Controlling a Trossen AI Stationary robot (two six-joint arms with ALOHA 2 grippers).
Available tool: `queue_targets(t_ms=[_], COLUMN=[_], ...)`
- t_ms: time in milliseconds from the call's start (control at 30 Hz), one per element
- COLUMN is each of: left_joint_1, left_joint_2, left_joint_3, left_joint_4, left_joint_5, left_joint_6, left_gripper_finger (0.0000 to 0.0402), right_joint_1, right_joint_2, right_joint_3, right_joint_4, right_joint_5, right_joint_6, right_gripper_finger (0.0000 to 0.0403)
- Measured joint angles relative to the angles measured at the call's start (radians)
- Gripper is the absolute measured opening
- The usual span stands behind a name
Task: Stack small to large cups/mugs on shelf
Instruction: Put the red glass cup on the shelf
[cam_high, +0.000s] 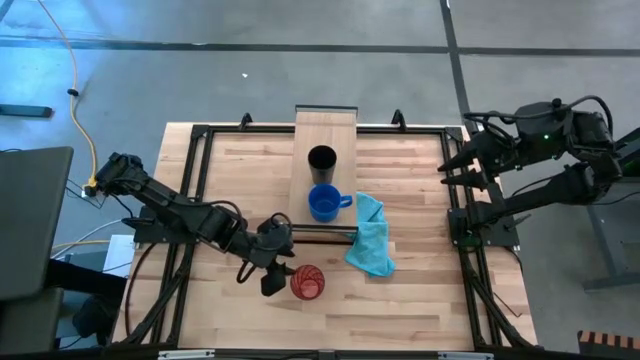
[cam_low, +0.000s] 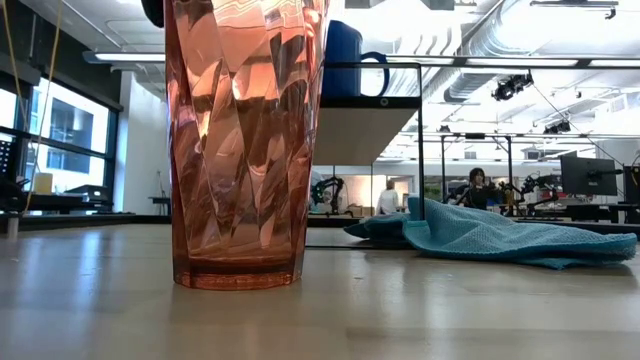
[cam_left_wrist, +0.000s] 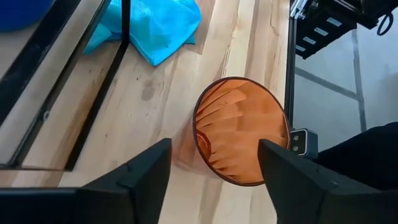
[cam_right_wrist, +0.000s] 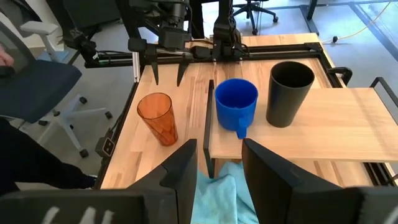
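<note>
My left gripper (cam_high: 262, 277) hovers well above the table (cam_high: 420, 290) just beside the red tumbler (cam_high: 307, 282), fingers (cam_left_wrist: 146, 171) spread wide and empty; the tumbler stands upright, off the shelf (cam_high: 325, 135); on the shelf the blue mug (cam_high: 324, 202) and black cup (cam_high: 321, 160) stand side by side; a blue cloth (cam_high: 371, 238) lies beside it; my right gripper (cam_high: 452, 166) waits at the table's right edge, fingers (cam_right_wrist: 180, 171) parted.
</note>
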Motion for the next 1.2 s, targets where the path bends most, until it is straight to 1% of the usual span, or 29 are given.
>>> queue_targets(t_ms=[100,200,367,533,733,1200], left_joint_1=[0.000,0.000,0.000,0.000,0.000,0.001], left_joint_2=[0.000,0.000,0.021,0.082,0.119,0.121], left_joint_3=[0.000,0.000,-0.001,-0.001,-0.001,-0.001], left_joint_4=[-0.001,-0.008,-0.010,-0.018,0.005,0.001], left_joint_5=[0.001,0.007,0.060,0.124,0.127,0.103], left_joint_6=[-0.032,-0.076,-0.168,-0.289,-0.363,-0.492], left_gripper_finger=[0.0244,0.0249,0.0243,0.0234,0.0232,0.0232], right_joint_1=[0.000,0.000,0.000,0.000,0.000,0.000], right_joint_2=[0.000,0.001,0.001,0.002,0.001,0.001], right_joint_3=[0.000,0.000,0.000,0.000,0.000,0.000], right_joint_4=[0.003,0.003,0.005,0.005,0.001,-0.010], right_joint_5=[0.001,0.005,0.026,0.031,0.031,0.031], right_joint_6=[0.000,-0.001,-0.001,-0.001,-0.010,-0.012], right_gripper_finger=[0.0119,0.0119,0.0119,0.0119,0.0119,0.0119])
